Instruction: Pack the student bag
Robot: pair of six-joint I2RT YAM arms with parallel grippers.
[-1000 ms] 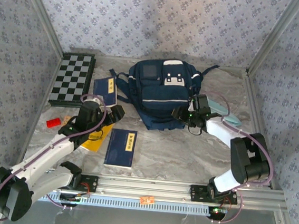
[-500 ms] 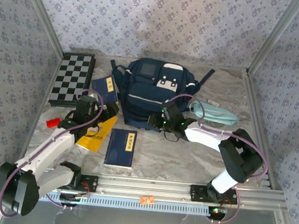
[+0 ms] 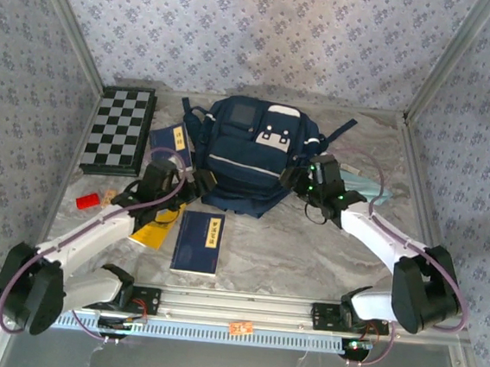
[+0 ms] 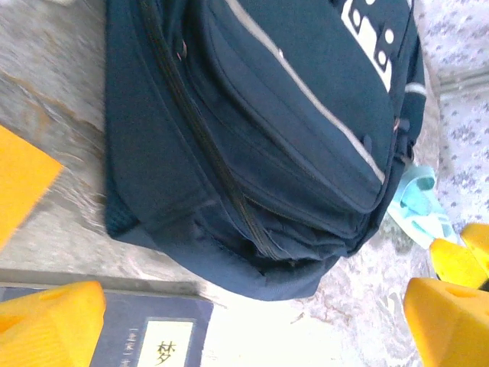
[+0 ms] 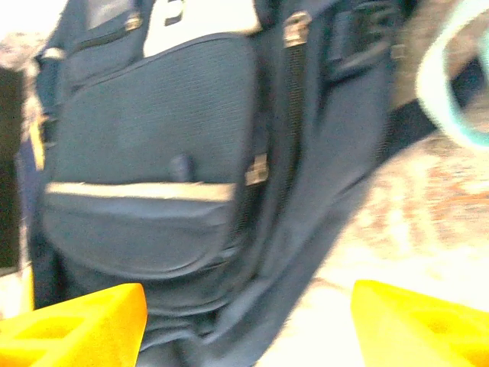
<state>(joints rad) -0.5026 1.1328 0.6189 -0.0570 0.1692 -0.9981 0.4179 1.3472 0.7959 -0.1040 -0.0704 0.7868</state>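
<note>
Student bag [image 3: 250,154] flat on marble table [image 3: 308,250], left gripper [image 3: 202,181] beside it, jaws spread wide, right gripper [image 3: 295,178] opposite, jaws parted, empty

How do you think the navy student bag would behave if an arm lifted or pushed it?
The student bag is soft fabric, creased at its near edge, so it would probably flop rather than lift stiffly. Lying flat and broad on the table, it should slide or bunch, not tip.

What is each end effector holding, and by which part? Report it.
Nothing is held. The left end effector and the right end effector both stand open beside the student bag, fingers apart with nothing between them.
</note>
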